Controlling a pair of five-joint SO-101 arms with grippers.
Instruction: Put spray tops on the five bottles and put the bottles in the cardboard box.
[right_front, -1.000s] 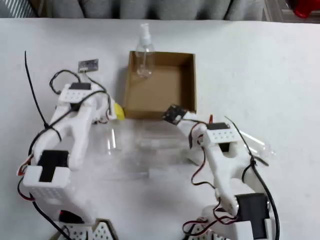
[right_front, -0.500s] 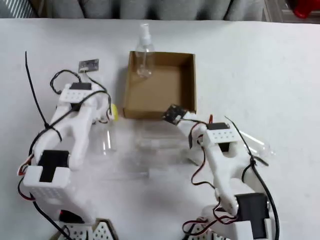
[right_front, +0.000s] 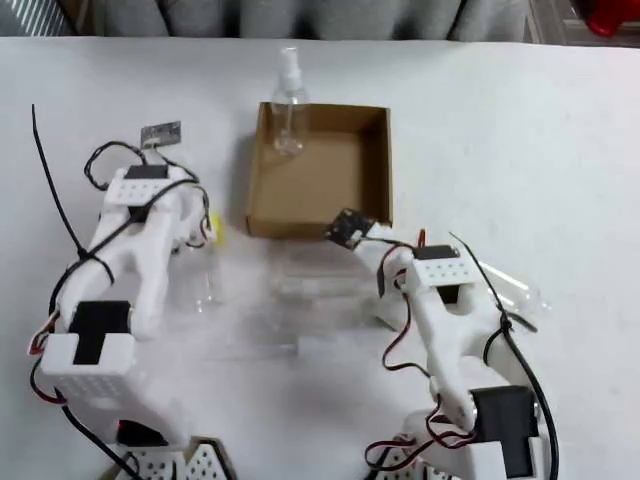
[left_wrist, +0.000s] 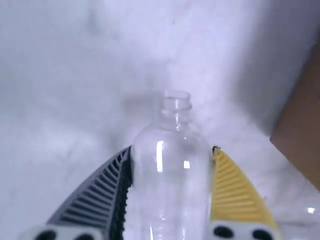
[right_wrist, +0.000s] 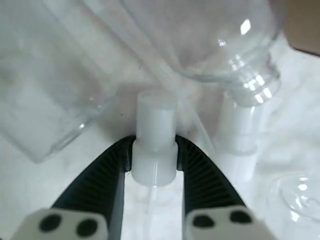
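My left gripper (left_wrist: 171, 150) is shut on a clear bottle (left_wrist: 170, 175) with an open neck and no spray top; its grey and yellow fingers press the bottle's sides. In the high view this gripper (right_front: 205, 232) is left of the cardboard box (right_front: 375, 170), with the bottle (right_front: 203, 285) under it. My right gripper (right_wrist: 155, 143) is shut on a white spray top (right_wrist: 156, 120) that lies among clear bottles (right_wrist: 220, 35) on the table. In the high view the right gripper (right_front: 388, 292) is just in front of the box. One bottle with a spray top (right_front: 289, 100) stands in the box's far left corner.
Clear bottles (right_front: 300, 285) lie on the white table between the two arms, in front of the box. Another bottle (right_front: 512, 290) lies to the right of the right arm. A second white spray top (right_wrist: 239, 125) sits beside the held one.
The left arm has moved to the left, away from the box, carrying the clear bottle with it. The right arm has stayed still.
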